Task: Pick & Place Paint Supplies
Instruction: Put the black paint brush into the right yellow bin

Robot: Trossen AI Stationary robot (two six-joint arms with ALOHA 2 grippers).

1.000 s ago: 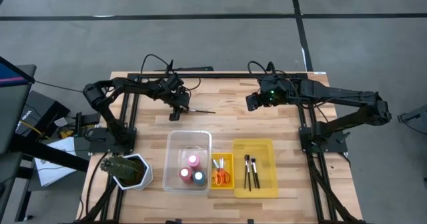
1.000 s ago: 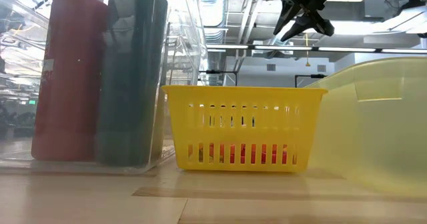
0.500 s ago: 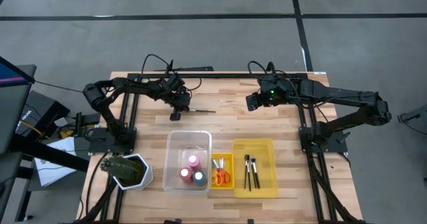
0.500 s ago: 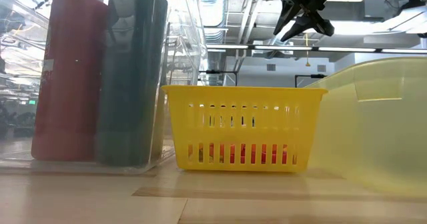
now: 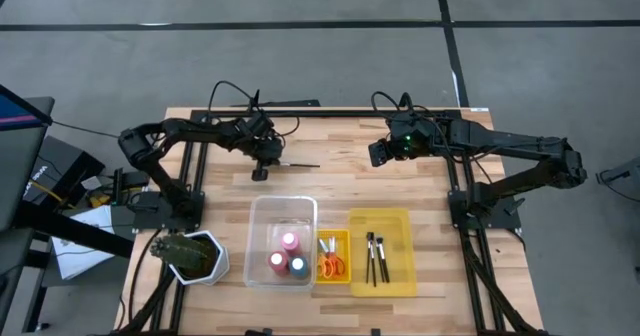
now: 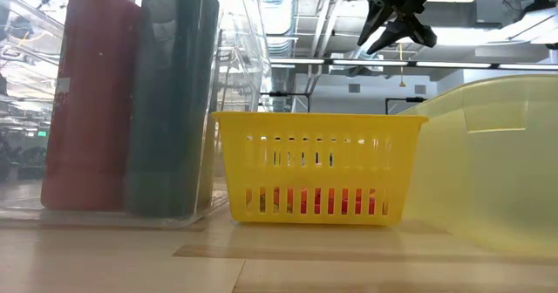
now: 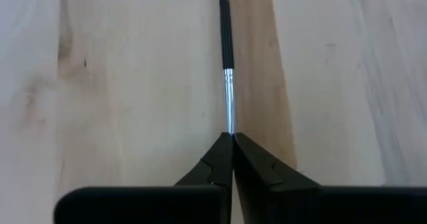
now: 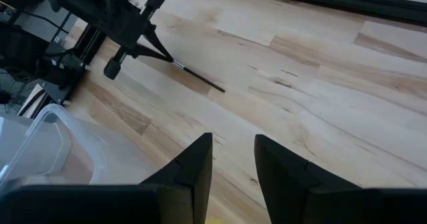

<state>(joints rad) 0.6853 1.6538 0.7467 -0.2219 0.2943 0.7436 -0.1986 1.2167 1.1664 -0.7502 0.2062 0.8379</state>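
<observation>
Left gripper: clamped on the thin dark-handled paintbrush at its metal ferrule, near the table's far edge, seemingly for lifting;
Right gripper: waited part-open, empty, above the far half, just right of the middle

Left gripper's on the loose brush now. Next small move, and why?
Probably lift straight up. The left gripper is shut on the thin dark-handled paintbrush, which lies flat on the wooden table, away from the yellow plastic bin holding two brushes.

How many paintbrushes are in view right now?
3: two paintbrushes lie side by side in the large yellow bin; one brush is pinched by the left gripper on the table.
</observation>
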